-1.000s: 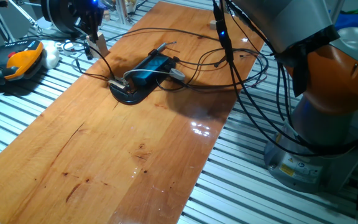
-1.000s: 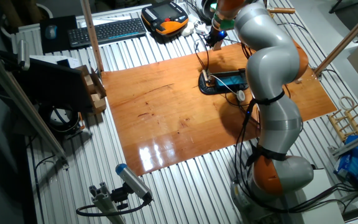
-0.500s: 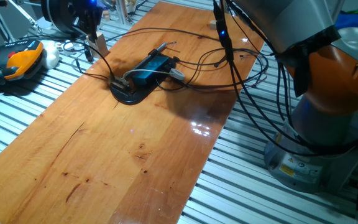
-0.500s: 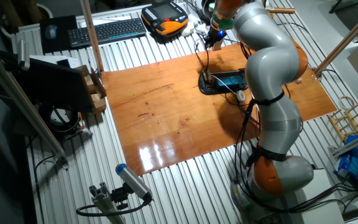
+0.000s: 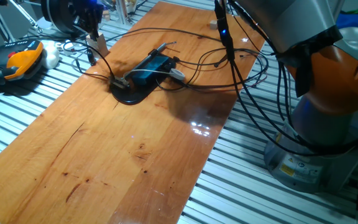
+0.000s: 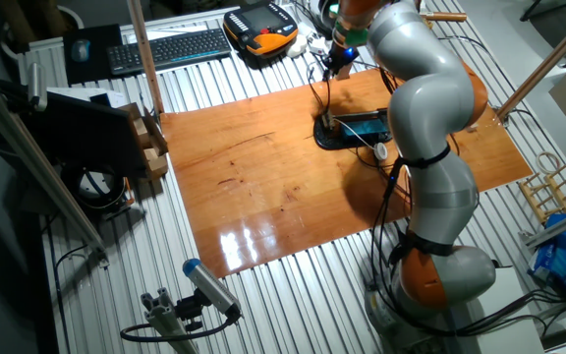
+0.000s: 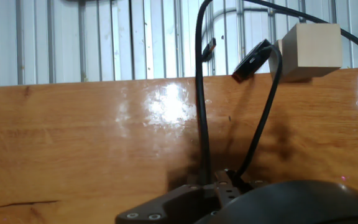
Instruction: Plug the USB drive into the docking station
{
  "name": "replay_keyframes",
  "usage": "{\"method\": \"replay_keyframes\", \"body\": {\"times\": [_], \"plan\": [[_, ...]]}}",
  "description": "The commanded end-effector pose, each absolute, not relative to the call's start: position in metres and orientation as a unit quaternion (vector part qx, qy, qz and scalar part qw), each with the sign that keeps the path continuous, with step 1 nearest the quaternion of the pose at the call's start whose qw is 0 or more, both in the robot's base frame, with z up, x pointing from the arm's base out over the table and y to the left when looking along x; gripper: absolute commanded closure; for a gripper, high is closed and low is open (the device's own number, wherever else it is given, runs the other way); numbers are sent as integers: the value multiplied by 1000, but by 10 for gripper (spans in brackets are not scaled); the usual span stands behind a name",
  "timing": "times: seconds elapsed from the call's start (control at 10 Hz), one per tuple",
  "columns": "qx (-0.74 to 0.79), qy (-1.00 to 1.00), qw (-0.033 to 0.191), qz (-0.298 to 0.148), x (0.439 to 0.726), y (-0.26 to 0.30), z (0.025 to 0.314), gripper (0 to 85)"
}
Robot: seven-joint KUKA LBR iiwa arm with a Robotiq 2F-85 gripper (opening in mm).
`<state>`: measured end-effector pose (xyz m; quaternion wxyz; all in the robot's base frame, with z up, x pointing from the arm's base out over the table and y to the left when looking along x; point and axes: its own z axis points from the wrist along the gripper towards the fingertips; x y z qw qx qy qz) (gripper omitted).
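Observation:
The docking station (image 5: 153, 65) is a flat bright-blue box on a black curved base (image 5: 129, 93), lying on the wooden board with several thin cables attached. It also shows in the other fixed view (image 6: 365, 125). My gripper (image 5: 92, 28) hangs above the board's far left edge, beyond the dock's end, and also shows in the other fixed view (image 6: 339, 61). Its fingers are dark and small, and show at the bottom of the hand view. There, a small black plug-like piece with a red tip (image 7: 253, 59) hangs at a cable's end; I cannot tell if it is the USB drive.
A wooden block (image 5: 99, 45) stands at the board's edge under the gripper, also in the hand view (image 7: 309, 42). Loose black cables (image 5: 229, 62) loop right of the dock. An orange-and-black pendant (image 5: 20, 61) lies off the board at left. A keyboard (image 6: 165, 49) lies beyond.

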<state>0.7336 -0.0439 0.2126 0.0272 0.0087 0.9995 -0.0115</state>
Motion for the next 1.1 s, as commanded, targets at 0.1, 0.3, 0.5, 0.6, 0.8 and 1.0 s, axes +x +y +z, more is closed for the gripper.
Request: {"method": "replay_keyframes", "body": {"times": [0.1,0.3,0.5,0.6,0.8,1.0], "plan": [[11,1000,25,-13,724,-40,211,850],[11,1000,20,-18,714,-41,205,850],[14,999,24,-19,706,-45,189,850],[19,999,26,-13,701,-47,179,850],[33,999,21,-6,694,-48,169,850],[42,999,24,-4,686,-46,159,850]]}}
